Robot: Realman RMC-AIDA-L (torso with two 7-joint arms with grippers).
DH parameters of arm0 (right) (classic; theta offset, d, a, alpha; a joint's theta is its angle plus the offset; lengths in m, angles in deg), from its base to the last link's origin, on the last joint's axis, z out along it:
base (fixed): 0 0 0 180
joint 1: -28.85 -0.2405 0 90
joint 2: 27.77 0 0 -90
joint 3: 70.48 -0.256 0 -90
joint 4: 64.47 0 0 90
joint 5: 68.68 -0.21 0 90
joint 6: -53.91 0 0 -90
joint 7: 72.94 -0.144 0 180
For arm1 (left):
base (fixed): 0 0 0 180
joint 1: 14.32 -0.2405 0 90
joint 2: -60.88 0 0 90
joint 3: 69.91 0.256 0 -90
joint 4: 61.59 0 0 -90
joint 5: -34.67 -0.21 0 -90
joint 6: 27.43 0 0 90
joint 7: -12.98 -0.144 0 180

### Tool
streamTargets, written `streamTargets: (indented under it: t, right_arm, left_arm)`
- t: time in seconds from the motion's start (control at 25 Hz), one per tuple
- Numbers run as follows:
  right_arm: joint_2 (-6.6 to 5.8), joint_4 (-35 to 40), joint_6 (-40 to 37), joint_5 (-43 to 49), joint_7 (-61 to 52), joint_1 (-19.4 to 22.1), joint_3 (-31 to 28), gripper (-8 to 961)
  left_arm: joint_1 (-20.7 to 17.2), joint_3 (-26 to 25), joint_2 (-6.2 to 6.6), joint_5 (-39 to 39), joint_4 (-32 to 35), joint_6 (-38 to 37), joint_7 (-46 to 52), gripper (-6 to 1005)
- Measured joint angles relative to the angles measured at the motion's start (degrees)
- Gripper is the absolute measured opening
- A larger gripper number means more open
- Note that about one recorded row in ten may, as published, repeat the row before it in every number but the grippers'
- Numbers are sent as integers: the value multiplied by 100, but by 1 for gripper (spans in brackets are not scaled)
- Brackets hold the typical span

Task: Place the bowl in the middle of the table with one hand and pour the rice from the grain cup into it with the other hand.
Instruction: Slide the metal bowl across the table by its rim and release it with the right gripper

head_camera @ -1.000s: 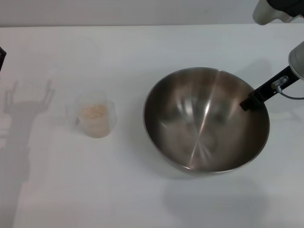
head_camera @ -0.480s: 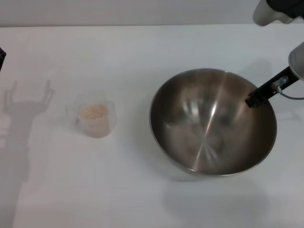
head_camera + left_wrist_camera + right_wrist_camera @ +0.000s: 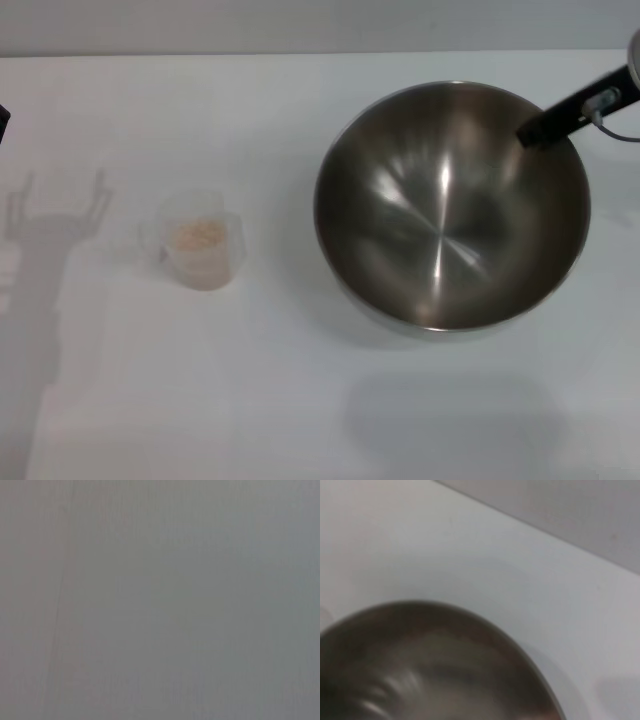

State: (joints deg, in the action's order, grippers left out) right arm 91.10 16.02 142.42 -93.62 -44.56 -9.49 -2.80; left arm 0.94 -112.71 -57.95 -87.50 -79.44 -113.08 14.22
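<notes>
The bowl (image 3: 452,205) is held at its far right rim by the right gripper (image 3: 545,127), pinched there for carrying and tilted near the table's (image 3: 300,400) right edge, while the grain cup (image 3: 199,245) of rice (image 3: 197,235) stands untouched toward the left edge.

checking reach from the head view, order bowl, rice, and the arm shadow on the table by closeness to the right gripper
1. bowl: right side, its far rim at the right gripper.
2. rice: in the cup, left of the bowl.
3. arm shadow: far left of the table.
</notes>
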Motion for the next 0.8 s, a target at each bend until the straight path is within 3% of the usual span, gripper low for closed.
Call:
streamTargets:
  t: [0.56,0.8]
  right_arm:
    - [5,-1082,-1159,-355,10,-209,352,7]
    - [5,-1408,-1284,-401,9,-331,374,6]
  left_arm:
    - [2,0,-9,-8,-8,-48,-1,828]
    - [-5,0,0,-9,-4,-48,-15,826]
